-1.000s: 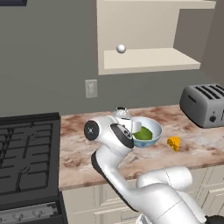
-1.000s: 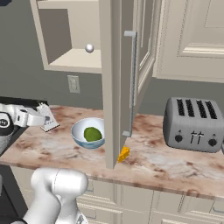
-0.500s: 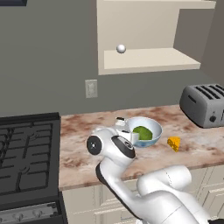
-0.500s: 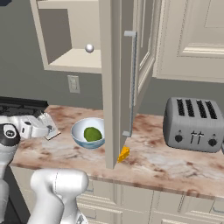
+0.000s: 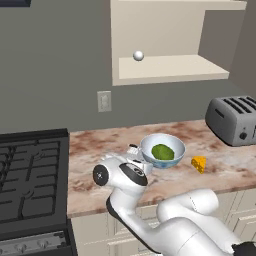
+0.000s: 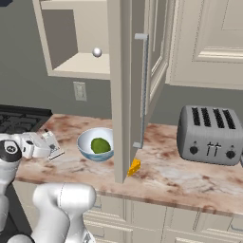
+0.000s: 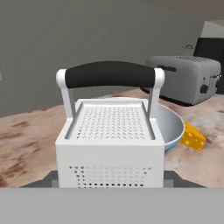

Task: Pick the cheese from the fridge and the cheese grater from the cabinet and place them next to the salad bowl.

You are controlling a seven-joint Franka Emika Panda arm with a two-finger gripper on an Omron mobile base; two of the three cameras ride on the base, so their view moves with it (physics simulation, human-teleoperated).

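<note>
Above countertop, cheese grater (image 7: 110, 140) upright between pincer (image 7: 109, 183) fingers.

Toaster (image 5: 234, 119) sits on the counter (image 5: 95, 150) well off beyond the fingers, past them and to one side in the hand view, slots up, a knob on its end. White ball (image 5: 138, 56) rests high above the fingers. Outlet (image 5: 104, 101) on the grey wall (image 5: 55, 65), above finger level. Stove (image 5: 31, 170) lies on the fingers' far side from the toaster, black grates showing.
</note>
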